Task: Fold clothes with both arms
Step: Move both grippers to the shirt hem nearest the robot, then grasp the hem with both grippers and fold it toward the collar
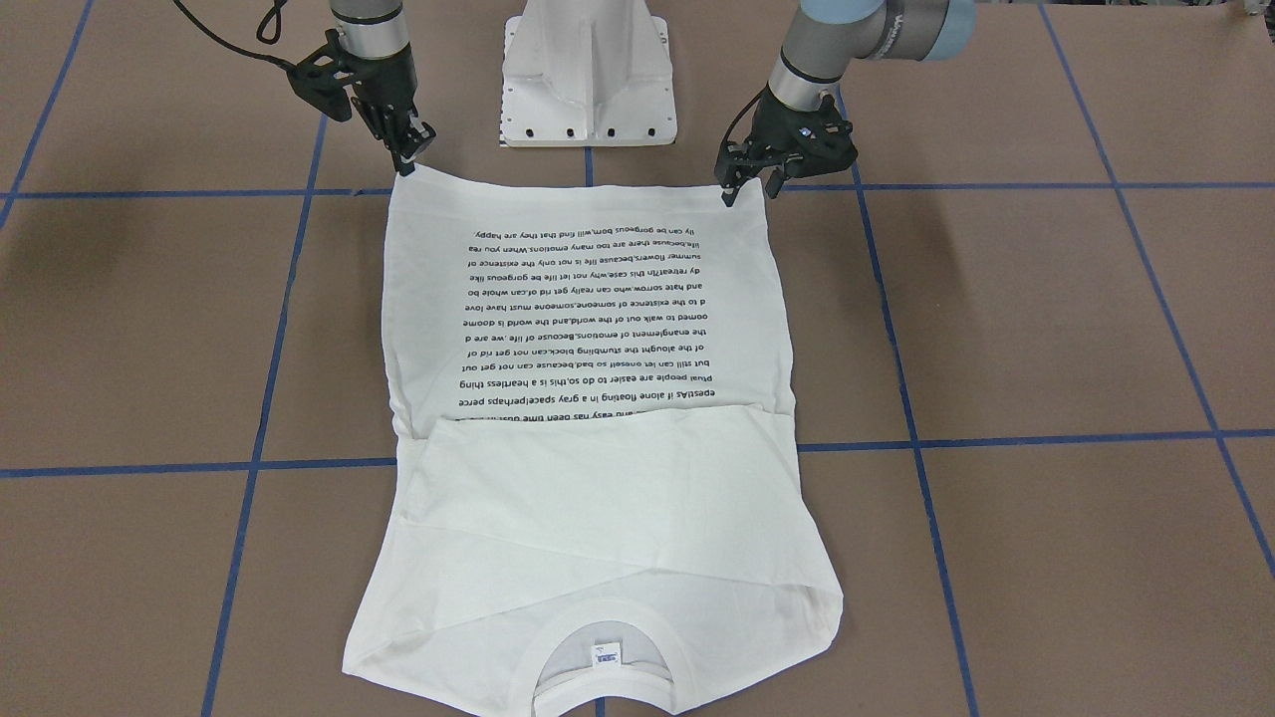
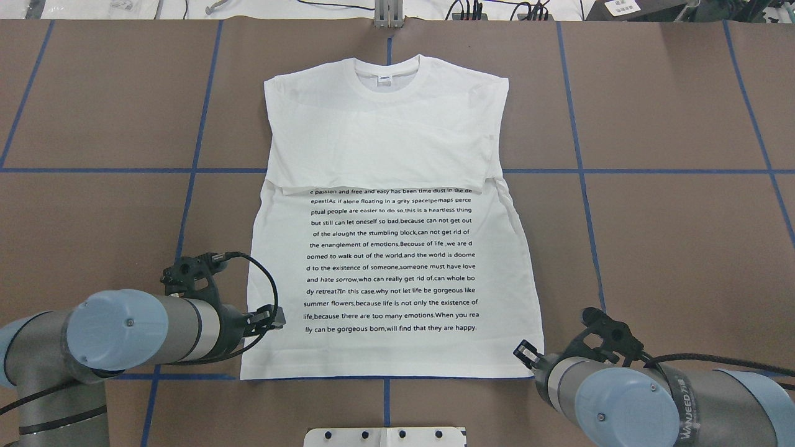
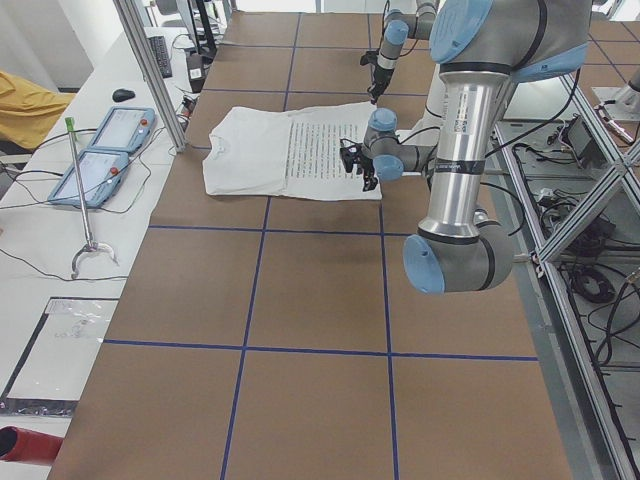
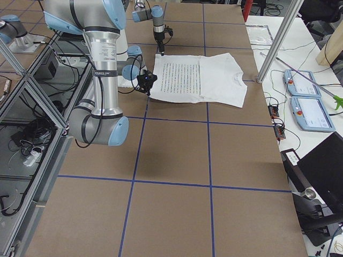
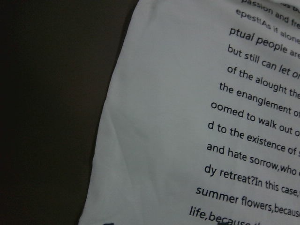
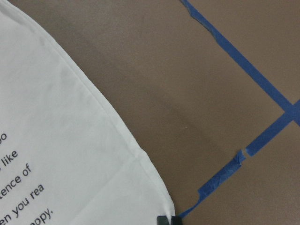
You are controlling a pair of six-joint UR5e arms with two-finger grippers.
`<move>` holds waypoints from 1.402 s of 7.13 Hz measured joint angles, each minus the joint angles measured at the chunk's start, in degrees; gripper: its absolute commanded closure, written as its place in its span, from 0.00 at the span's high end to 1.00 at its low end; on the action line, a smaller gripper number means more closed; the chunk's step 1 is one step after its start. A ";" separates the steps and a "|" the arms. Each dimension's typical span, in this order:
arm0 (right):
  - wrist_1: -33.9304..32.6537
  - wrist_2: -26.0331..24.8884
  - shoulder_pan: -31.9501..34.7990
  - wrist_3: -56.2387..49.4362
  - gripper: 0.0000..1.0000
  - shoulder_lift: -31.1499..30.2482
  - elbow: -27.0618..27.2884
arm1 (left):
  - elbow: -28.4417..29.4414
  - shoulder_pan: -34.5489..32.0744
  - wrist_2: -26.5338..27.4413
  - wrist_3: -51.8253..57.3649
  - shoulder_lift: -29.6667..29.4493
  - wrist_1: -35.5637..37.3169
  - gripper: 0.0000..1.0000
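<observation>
The white T-shirt (image 1: pixel 598 478) lies flat on the brown table, printed text up, collar and neck label (image 2: pixel 385 79) at the far end, both sleeves folded in across the chest. My right gripper (image 1: pixel 410 159) sits at the hem corner on my right. In the right wrist view its fingertips (image 6: pixel 168 219) meet on that corner of the T-shirt (image 6: pixel 56 140), so it looks shut on it. My left gripper (image 1: pixel 747 187) is over the other hem corner with its fingers apart, open. The left wrist view shows the shirt's edge and text (image 5: pixel 164 117).
The white pedestal base (image 1: pixel 588 80) stands just behind the hem, between the arms. Blue tape lines (image 2: pixel 621 171) cross the brown table. A side bench with two teach pendants (image 3: pixel 105 150) and an aluminium post (image 3: pixel 150 70) lies beyond the collar end.
</observation>
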 measured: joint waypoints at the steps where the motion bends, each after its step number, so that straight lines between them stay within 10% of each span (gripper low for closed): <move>1: 0.00 0.00 -0.05 -0.01 0.00 0.00 -0.01 | 0.20 1.08 -0.05 -0.47 0.52 0.04 0.68; 3: 0.00 0.00 -0.15 -0.01 0.00 0.00 0.02 | 0.34 2.36 -0.33 -0.92 1.75 0.07 0.10; 4: 0.00 0.00 -0.18 -0.01 0.00 0.03 0.02 | 0.38 2.84 -0.55 -1.21 2.02 0.08 0.00; 10: -0.11 -0.45 -3.06 0.13 0.00 -0.32 2.30 | -7.11 4.07 -4.47 -2.45 3.80 0.16 0.00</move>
